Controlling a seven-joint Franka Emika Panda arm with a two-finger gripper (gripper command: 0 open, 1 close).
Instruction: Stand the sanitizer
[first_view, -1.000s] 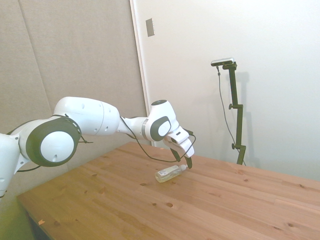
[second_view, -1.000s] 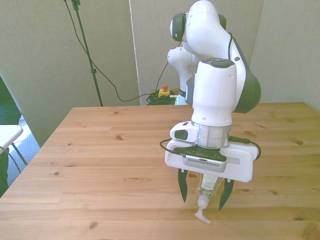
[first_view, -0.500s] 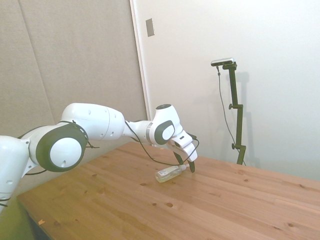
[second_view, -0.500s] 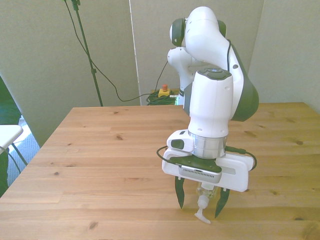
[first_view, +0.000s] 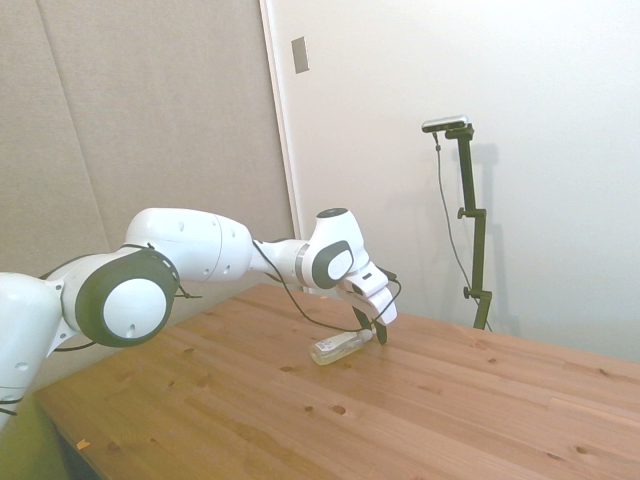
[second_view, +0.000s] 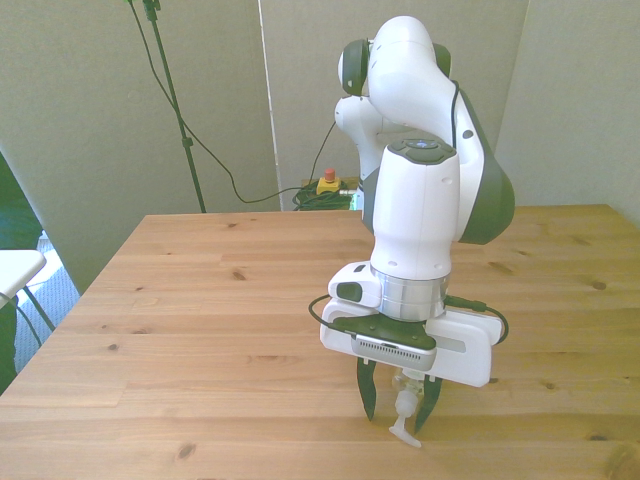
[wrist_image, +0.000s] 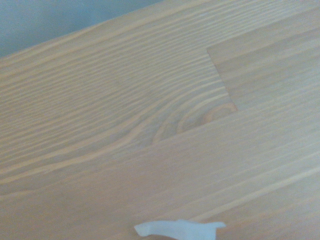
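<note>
The sanitizer (first_view: 335, 347) lies on its side on the wooden table (first_view: 450, 400), clear body toward the arm and white pump top pointing away from it. In the front view only the pump top of the sanitizer (second_view: 405, 408) shows, its spout resting on the wood; the body is hidden behind the hand. My gripper (second_view: 395, 415) points down over that pump end, one dark finger on each side of the neck with small gaps left, so it is open. From the side my gripper (first_view: 373, 330) sits right at the bottle's cap. The wrist view catches just the white spout (wrist_image: 177, 230).
A dark background and a white surface (second_view: 15, 270) show at the front view's left edge, off the table. The table runs on below the bottle in the front view.
The arm has come down and slightly toward the front view's left over the pump end. The fingers have drawn closer together around the neck. The bottle has not moved.
</note>
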